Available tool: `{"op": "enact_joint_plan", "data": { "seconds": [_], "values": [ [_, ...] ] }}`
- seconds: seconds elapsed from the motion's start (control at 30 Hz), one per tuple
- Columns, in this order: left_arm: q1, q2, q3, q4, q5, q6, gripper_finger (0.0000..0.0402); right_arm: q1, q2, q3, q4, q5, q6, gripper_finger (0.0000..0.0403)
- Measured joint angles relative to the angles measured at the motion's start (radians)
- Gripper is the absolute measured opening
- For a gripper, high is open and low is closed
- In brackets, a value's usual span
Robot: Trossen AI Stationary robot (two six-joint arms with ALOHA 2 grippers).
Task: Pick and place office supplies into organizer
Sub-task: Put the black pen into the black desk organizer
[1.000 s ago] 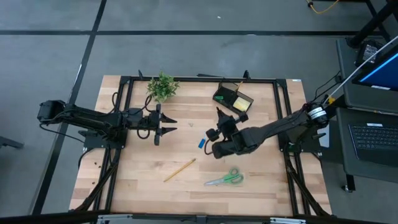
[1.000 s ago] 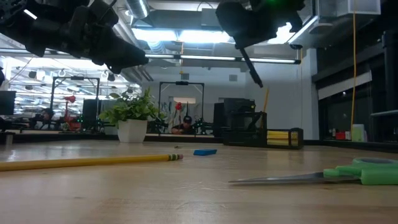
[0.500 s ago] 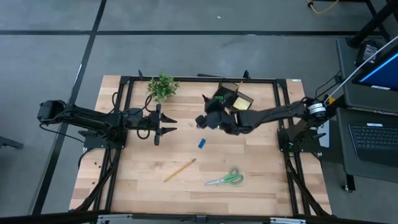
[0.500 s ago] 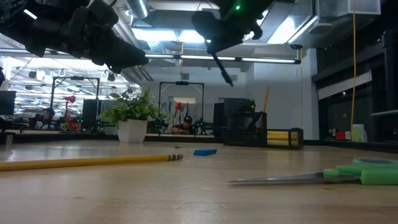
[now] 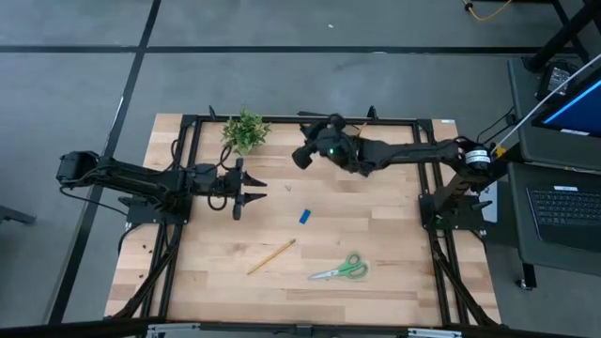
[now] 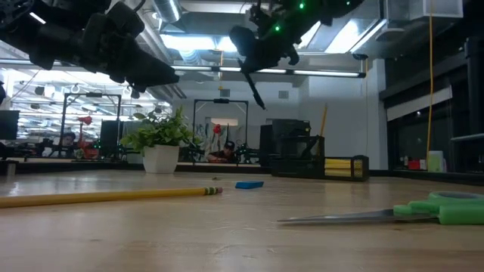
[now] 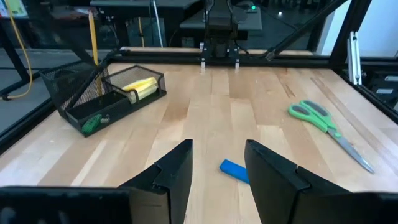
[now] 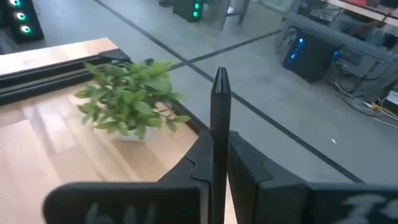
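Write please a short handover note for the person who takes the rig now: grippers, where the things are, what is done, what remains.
Right gripper: shut on a black pen, raised near the organizer at the table's far edge.
Left gripper: open, empty, waiting at the left side.
Done: the organizer holds a yellow pad, a pencil and a green eraser.
Left: drop the pen in; then the blue eraser, the second pencil and the scissors, all on the table.

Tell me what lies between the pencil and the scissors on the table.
Only bare wood: in the high view, nothing lies between the pencil and the scissors.
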Motion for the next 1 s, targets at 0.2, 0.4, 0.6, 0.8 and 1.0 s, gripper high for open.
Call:
{"op": "enact_joint_plan", "data": {
  "seconds": [0.2, 0.4, 0.6, 0.8, 1.0],
  "values": [
    [0.000, 0.000, 0.000, -0.042, 0.000, -0.017, 0.0141, -0.053, 0.000, 0.000, -0.019, -0.011, -0.009, 0.0029],
    [0.000, 0.000, 0.000, -0.053, 0.000, -0.022, 0.0141, -0.097, 0.000, -0.001, -0.019, -0.088, 0.006, 0.0029],
    [0.000, 0.000, 0.000, -0.053, 0.000, -0.027, 0.0141, -0.106, 0.000, -0.001, -0.017, -0.091, -0.009, 0.0032],
    [0.000, 0.000, 0.000, -0.053, 0.000, -0.027, 0.0141, -0.106, 0.000, -0.001, -0.012, -0.107, -0.050, 0.0029],
    [0.000, 0.000, 0.000, -0.053, 0.000, -0.027, 0.0141, -0.106, 0.000, -0.001, -0.014, -0.169, -0.046, 0.0040]
  ]
}}
